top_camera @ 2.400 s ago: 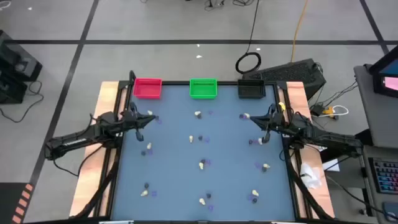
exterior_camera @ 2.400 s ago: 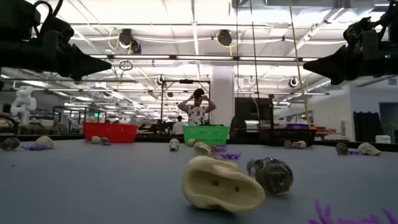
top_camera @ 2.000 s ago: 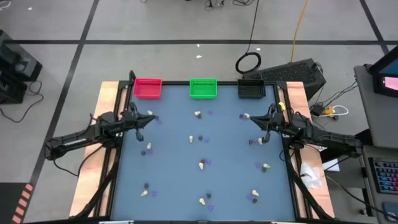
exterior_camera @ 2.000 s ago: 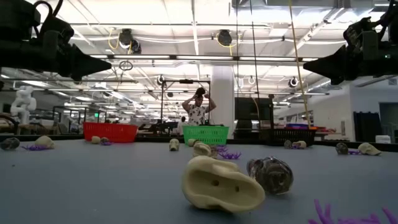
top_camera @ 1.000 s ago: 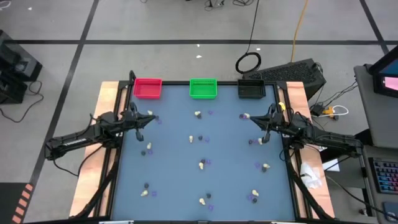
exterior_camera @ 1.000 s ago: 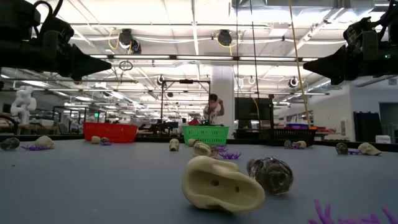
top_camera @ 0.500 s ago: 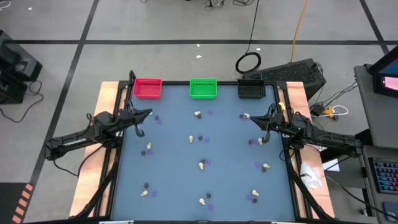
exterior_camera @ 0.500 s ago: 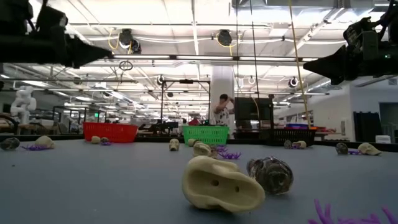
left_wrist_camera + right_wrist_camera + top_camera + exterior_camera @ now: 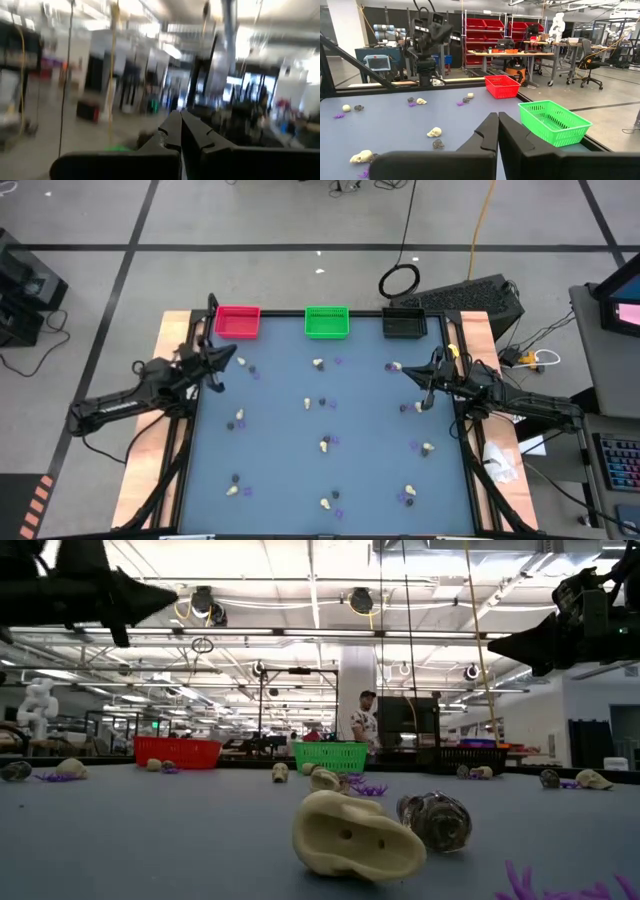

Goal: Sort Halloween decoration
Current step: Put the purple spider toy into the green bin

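Both arms hover empty over the blue worktop (image 9: pixel 360 440), fingers pressed together.

From above, the Halloween decoration (image 9: pixel 325 444) lies scattered in front of the green bin (image 9: pixel 327 322), none inside it; the low view shows a cream skull-like lump (image 9: pixel 355 835) beside a dark one (image 9: pixel 435 820), and a person (image 9: pixel 366 722) behind the green bin. The left gripper (image 9: pixel 237 360) has moved toward the red bin (image 9: pixel 238 321) since earlier; the right gripper (image 9: pixel 403 373), nearer the black bin (image 9: pixel 404 325), has stayed put.
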Action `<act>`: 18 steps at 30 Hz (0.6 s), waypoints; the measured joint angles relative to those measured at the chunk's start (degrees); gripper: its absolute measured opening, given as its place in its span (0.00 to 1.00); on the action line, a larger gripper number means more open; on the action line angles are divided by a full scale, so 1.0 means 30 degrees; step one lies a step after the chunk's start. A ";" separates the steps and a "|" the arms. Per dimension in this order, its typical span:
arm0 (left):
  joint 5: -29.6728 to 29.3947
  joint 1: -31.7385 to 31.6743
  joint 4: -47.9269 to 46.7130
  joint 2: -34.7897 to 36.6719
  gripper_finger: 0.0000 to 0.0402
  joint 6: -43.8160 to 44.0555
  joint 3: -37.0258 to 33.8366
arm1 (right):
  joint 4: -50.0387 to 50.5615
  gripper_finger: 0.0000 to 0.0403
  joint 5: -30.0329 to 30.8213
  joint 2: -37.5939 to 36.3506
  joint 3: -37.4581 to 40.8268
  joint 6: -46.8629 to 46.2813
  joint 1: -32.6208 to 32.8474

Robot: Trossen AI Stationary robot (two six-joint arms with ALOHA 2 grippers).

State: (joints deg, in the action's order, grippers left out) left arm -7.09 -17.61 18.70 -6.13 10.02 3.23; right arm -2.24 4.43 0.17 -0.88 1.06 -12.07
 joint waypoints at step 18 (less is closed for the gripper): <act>0.2444 -0.1363 -0.5135 -1.1276 0.00 -0.1582 0.4963 | -0.0004 0.00 0.0000 -0.0002 0.0000 0.0000 -0.0003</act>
State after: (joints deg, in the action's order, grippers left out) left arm 0.24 -21.70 3.30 -39.96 5.27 18.12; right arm -2.25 4.43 0.17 -0.89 1.06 -12.08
